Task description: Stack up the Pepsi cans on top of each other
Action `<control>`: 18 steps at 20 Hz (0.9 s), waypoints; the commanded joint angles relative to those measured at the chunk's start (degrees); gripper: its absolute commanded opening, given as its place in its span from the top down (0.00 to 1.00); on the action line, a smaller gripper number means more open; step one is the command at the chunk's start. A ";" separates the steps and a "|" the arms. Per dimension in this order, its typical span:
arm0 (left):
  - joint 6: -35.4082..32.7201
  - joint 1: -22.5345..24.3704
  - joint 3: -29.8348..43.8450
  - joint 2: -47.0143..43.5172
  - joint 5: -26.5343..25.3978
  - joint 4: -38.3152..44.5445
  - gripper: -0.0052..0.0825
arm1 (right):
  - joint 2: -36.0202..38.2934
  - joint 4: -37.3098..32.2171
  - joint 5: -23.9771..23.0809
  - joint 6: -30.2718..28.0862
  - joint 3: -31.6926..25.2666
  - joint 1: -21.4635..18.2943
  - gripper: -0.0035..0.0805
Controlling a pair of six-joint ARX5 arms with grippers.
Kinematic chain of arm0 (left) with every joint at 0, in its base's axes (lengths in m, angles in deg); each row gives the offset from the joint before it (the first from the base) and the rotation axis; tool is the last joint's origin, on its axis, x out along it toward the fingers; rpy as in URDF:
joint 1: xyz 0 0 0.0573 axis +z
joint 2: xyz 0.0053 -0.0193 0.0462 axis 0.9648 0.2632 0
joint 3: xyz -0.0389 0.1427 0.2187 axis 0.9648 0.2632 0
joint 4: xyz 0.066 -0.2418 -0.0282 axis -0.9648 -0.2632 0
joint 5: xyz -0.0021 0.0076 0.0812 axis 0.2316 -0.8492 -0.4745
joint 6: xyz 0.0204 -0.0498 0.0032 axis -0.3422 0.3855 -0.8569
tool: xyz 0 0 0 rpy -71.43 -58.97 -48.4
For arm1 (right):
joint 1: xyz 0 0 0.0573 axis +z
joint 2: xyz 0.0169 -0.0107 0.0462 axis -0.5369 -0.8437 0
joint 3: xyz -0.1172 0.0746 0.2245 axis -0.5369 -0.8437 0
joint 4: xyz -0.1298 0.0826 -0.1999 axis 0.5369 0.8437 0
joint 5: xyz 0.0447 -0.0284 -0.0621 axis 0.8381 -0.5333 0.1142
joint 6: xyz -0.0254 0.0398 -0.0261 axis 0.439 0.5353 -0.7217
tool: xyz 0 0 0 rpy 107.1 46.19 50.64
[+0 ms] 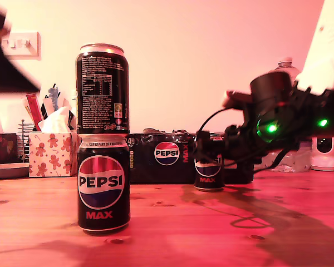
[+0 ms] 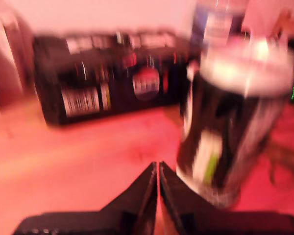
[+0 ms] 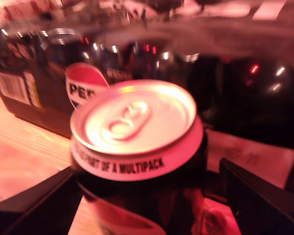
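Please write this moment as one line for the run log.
stack: two Pepsi cans | third can: between second pincer fingers, on table | first pincer: shut, empty

Black arm (image 1: 278, 119) with green lights and looping cables.

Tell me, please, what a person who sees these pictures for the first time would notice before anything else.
First, the two-can tower at the exterior view's left: an upper Pepsi can stands upright on a lower Pepsi can on the wooden table. Next, toward that view's right, an arm with green lights reaches to a third Pepsi can in front of the black multipack. My second gripper has its jaws spread on either side of that can.
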 commanded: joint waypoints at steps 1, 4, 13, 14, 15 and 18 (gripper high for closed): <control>1.44 -0.09 1.51 -0.15 0.79 0.48 0.97 | -0.90 0.24 -0.83 0.00 0.92 0.28 0.04; 1.53 -1.29 1.81 -0.11 0.79 -0.22 0.97 | -1.29 0.96 -0.81 0.02 0.96 0.26 0.04; 1.55 -3.72 2.67 -0.13 1.01 -0.83 0.97 | -1.51 2.99 -0.77 0.02 0.98 0.98 0.47; 1.53 -3.76 2.67 -0.13 1.29 -1.18 0.97 | -1.51 2.38 -0.72 0.04 0.98 1.25 0.53; 1.53 -4.04 2.67 -0.13 1.42 -1.36 0.97 | -1.31 2.16 -0.74 0.02 1.01 1.68 0.54; 1.29 -5.75 2.69 -0.22 1.25 -1.38 0.97 | 0.15 1.73 -0.77 0.00 1.09 2.86 0.56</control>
